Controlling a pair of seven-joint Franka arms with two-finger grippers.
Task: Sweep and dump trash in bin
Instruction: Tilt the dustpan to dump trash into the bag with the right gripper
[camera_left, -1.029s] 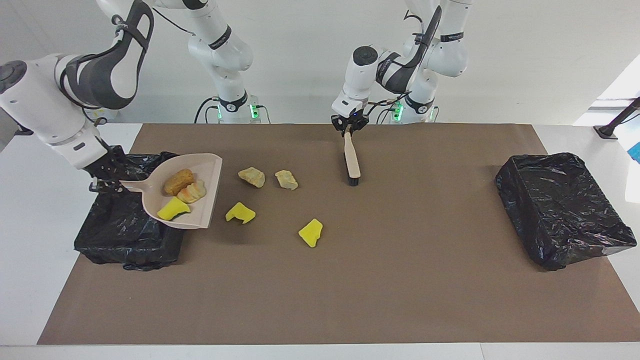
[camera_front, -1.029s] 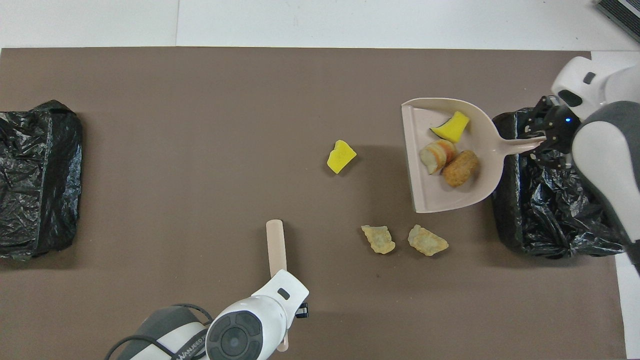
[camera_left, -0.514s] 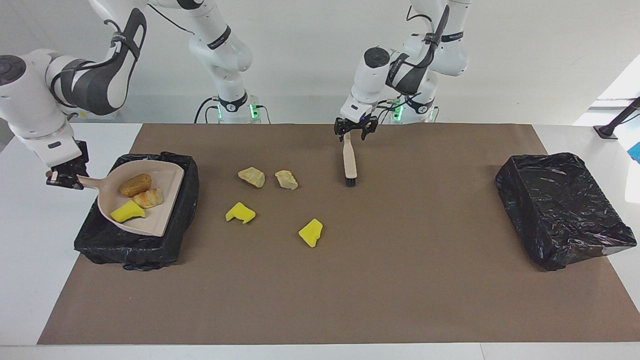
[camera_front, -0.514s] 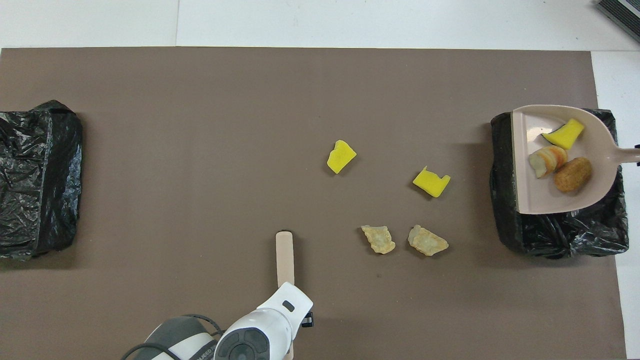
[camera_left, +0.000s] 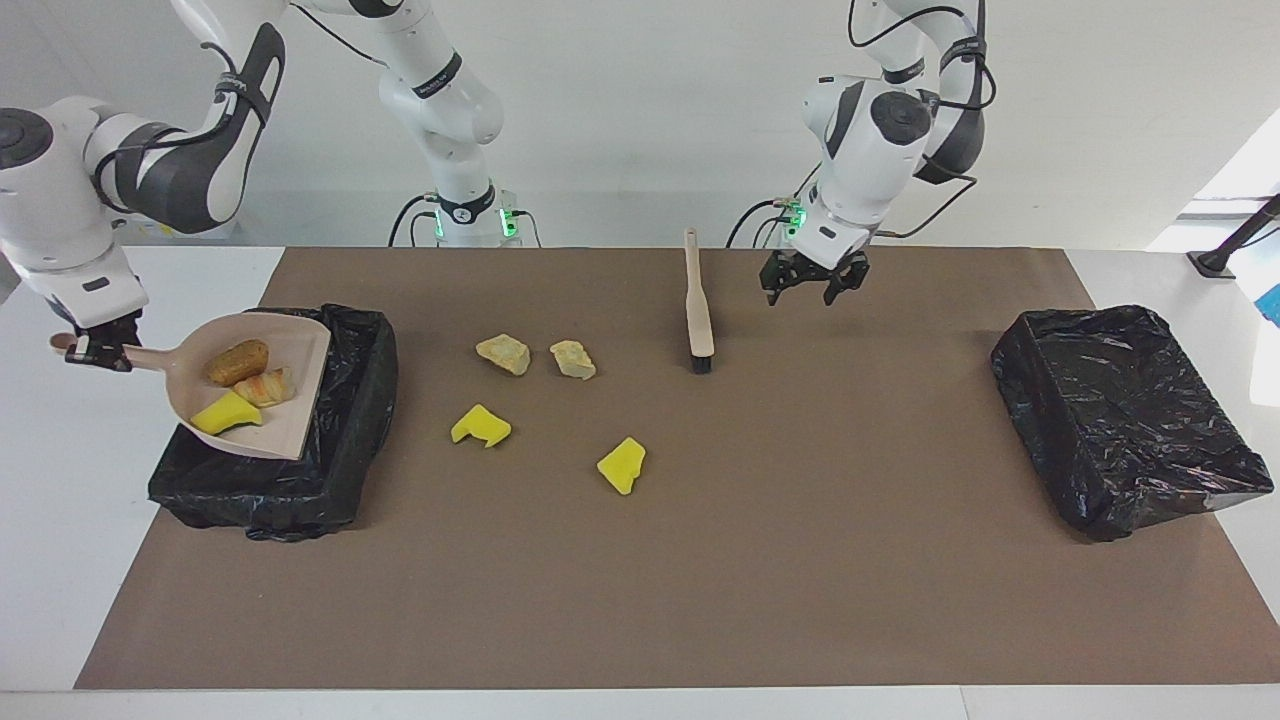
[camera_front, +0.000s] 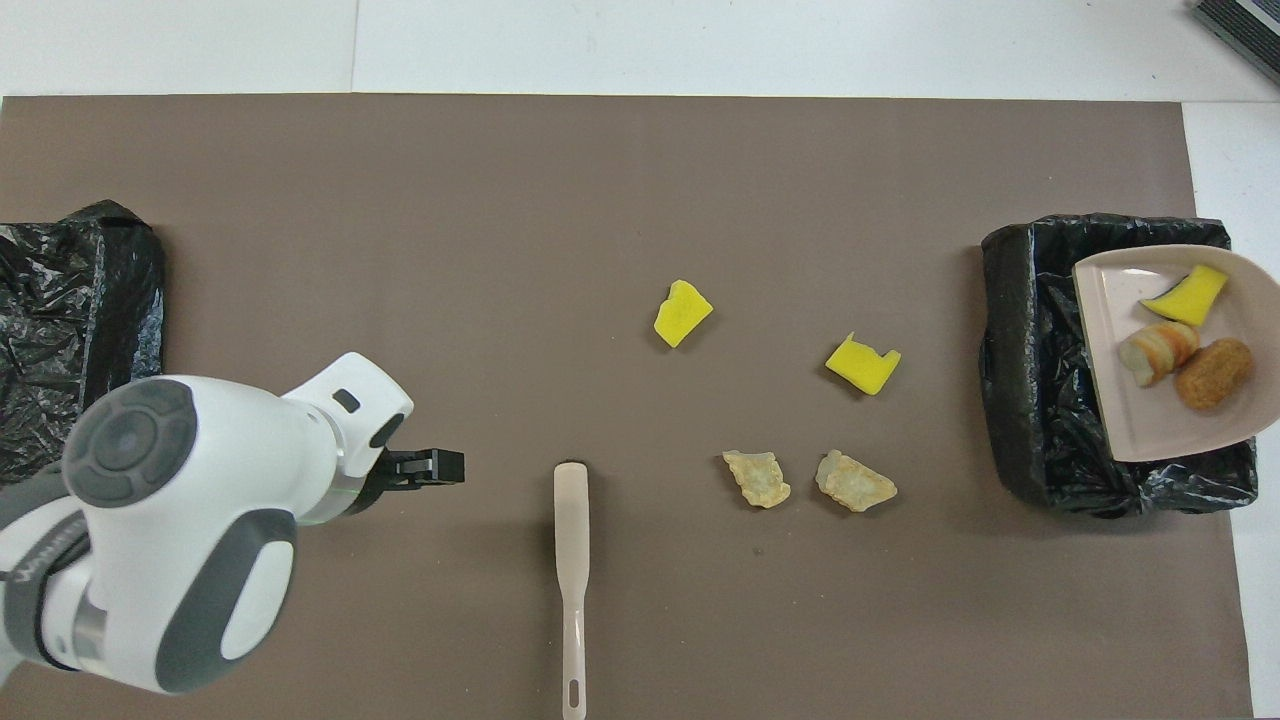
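Trash: 7 scraps. 3 lie in the dustpan (camera_left: 285, 425): a brown piece (camera_left: 238, 361), a striped beige piece (camera_left: 266, 386) and a yellow chunk (camera_left: 224, 414), their long axes running roughly 2 to 8 o'clock in the facing view. The other 4 rest on the brown mat (camera_left: 700, 560): 2 pale lumps (camera_left: 503, 353) (camera_left: 573, 359) side by side, nearer the robots than 2 yellow chunks (camera_left: 481, 425) (camera_left: 622, 465).

The right tool (camera_left: 97, 352) is clenched on the dustpan handle, holding the pan tilted over the black-lined bin (camera_left: 330, 480) at the right arm's end.

The left tool (camera_left: 803, 284) hangs released, fingers apart, raised well to the side of the brush (camera_left: 698, 315), toward the left arm's bin. The brush lies flat, long axis 12 to 6 o'clock, bristles away from the robots.

A second black-lined bin (camera_left: 1130, 420) sits at the left arm's end. White tabletop (camera_left: 80, 500), white wall.
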